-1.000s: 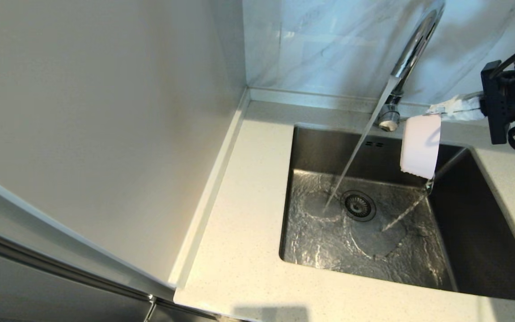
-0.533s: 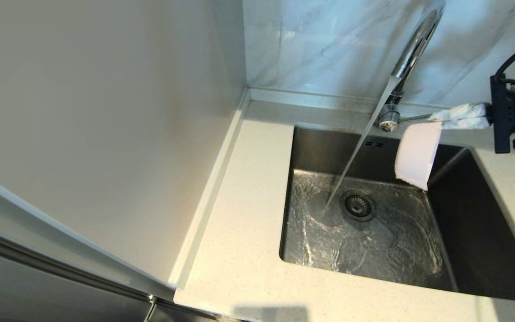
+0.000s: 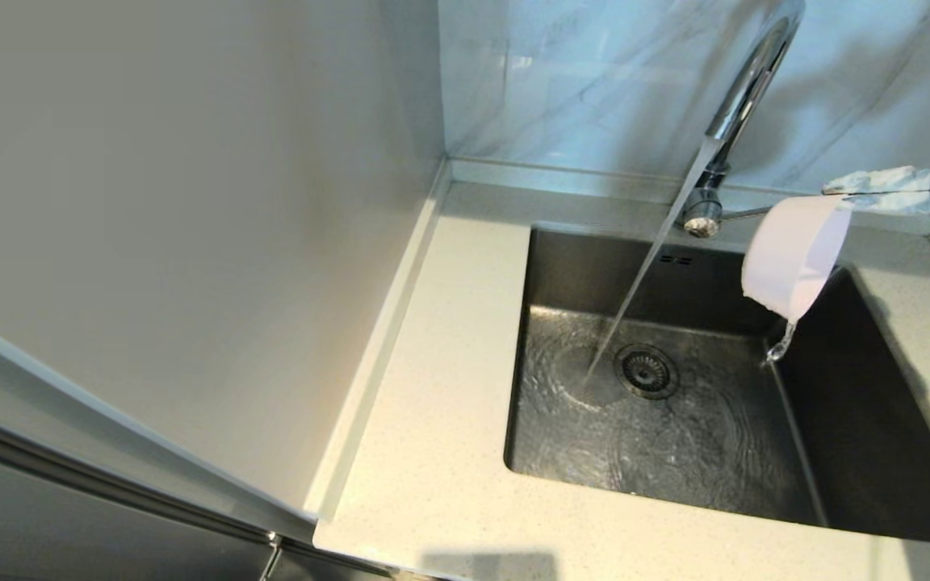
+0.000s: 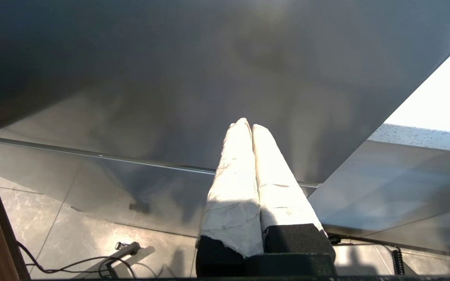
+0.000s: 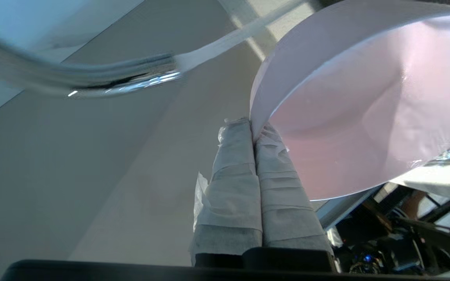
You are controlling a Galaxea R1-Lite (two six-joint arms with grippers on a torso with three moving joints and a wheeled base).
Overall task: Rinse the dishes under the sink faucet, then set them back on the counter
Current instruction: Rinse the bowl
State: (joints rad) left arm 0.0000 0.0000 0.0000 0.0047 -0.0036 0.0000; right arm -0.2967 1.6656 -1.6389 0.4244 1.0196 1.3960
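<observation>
My right gripper [image 3: 836,192] [image 5: 253,127] is shut on the rim of the pale pink bowl [image 3: 792,254] [image 5: 365,117], holding it tipped on its side above the sink's [image 3: 860,420] back right corner. Water drips from the bowl's lower edge into the basin. The chrome faucet [image 3: 743,89] [image 5: 92,80] runs, its stream landing left of the drain strainer [image 3: 647,371]. The lilac plate is out of view. My left gripper [image 4: 247,125] is shut and empty, parked low beside a cabinet face, absent from the head view.
The speckled counter [image 3: 441,387] wraps the sink on the left, front and right. A plain wall panel stands at the left, marble-veined tiles [image 3: 578,73] at the back. The faucet's side lever [image 3: 743,213] sticks out behind the bowl.
The right gripper has carried the bowl to the right and slightly up, away from the stream. The heavy pour from the bowl has thinned to a drip.
</observation>
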